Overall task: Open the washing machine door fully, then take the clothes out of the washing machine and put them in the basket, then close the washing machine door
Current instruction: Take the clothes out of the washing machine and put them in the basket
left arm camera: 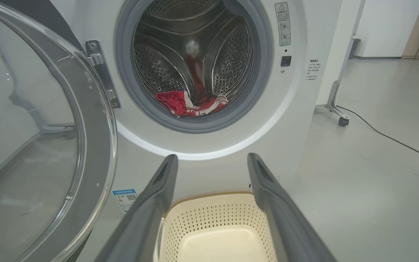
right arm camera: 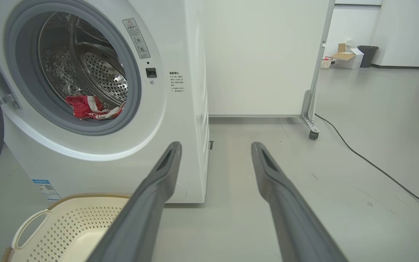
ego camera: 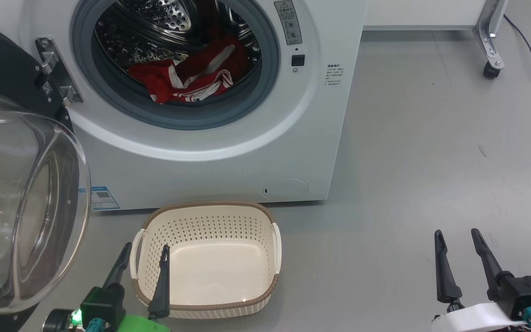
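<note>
Underfoot, smooth grey floor (ego camera: 422, 138) carries the basket (ego camera: 210, 204) before the washing machine (ego camera: 201, 170); left hand (ego camera: 147, 246) and right hand (ego camera: 457, 231) spread, empty.

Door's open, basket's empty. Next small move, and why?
Probably reach the open left gripper forward and up into the drum toward the clothes. The washing machine door stands open, the clothes lie near the drum's front lip, and the basket below holds nothing yet.

Test lab, washing machine (right arm camera: 86, 160) on bare floor (right arm camera: 376, 109), wheeled partition (right arm camera: 260, 54), cable (right arm camera: 376, 167)
</note>
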You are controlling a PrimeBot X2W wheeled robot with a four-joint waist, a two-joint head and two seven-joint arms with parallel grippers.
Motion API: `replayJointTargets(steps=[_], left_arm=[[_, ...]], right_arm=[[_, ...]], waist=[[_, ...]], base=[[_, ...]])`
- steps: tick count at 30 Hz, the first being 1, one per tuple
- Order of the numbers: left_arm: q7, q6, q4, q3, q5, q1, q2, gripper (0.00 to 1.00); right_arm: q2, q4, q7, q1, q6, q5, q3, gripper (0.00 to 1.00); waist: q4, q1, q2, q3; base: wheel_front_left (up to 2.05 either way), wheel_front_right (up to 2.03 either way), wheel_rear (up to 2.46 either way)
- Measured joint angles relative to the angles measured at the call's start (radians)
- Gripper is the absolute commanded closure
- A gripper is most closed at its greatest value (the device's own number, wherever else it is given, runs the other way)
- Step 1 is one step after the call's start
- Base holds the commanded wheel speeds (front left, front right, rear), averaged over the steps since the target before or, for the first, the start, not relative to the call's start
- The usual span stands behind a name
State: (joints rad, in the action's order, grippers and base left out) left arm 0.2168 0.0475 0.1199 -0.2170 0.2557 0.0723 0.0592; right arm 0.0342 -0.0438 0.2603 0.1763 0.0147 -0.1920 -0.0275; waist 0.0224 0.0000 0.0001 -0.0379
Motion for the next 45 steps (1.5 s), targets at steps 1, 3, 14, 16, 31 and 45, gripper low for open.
replayJointTargets(steps=[1,3,14,16,31,45], left_arm=[[0.0,0.0,0.0,0.0,-0.001,0.0,0.0,0.0],[0.0,0.0,-0.001,-0.001,-0.002,0.0,0.0,0.0],[0.0,0.001,-0.004,0.0,-0.002,0.0,0.001,0.0],[0.0,0.002,-0.004,0.001,-0.002,0.0,0.001,0.0],[0.001,0.01,-0.002,0.005,-0.002,0.0,0.001,0.0],[0.001,0.01,0.003,0.004,-0.002,0.0,0.001,0.0]], right_arm=[[0.0,0.0,0.0,0.0,0.0,0.0,0.0,0.0],[0.0,0.0,0.0,0.0,0.0,0.0,-0.001,0.0],[0.0,0.0,0.0,0.0,0.0,0.0,-0.002,0.0],[0.0,0.0,0.0,0.0,0.0,0.0,-0.002,0.0],[0.0,-0.009,0.0,0.0,0.0,0.0,-0.002,0.0],[0.0,-0.015,0.0,0.0,0.0,-0.009,-0.008,0.0]], waist=[[0.0,0.0,0.0,0.0],[0.0,0.0,0.0,0.0],[0.001,0.0,0.0,-0.002],[0.002,0.0,0.0,-0.002],[0.003,0.0,0.0,0.005],[0.001,0.0,0.0,0.005]], base=[[1.11,-1.11,0.0],[1.16,-1.15,-0.01],[0.92,-0.92,0.0],[0.64,-0.64,0.0],[0.33,-0.33,0.0],[0.0,0.0,0.0]])
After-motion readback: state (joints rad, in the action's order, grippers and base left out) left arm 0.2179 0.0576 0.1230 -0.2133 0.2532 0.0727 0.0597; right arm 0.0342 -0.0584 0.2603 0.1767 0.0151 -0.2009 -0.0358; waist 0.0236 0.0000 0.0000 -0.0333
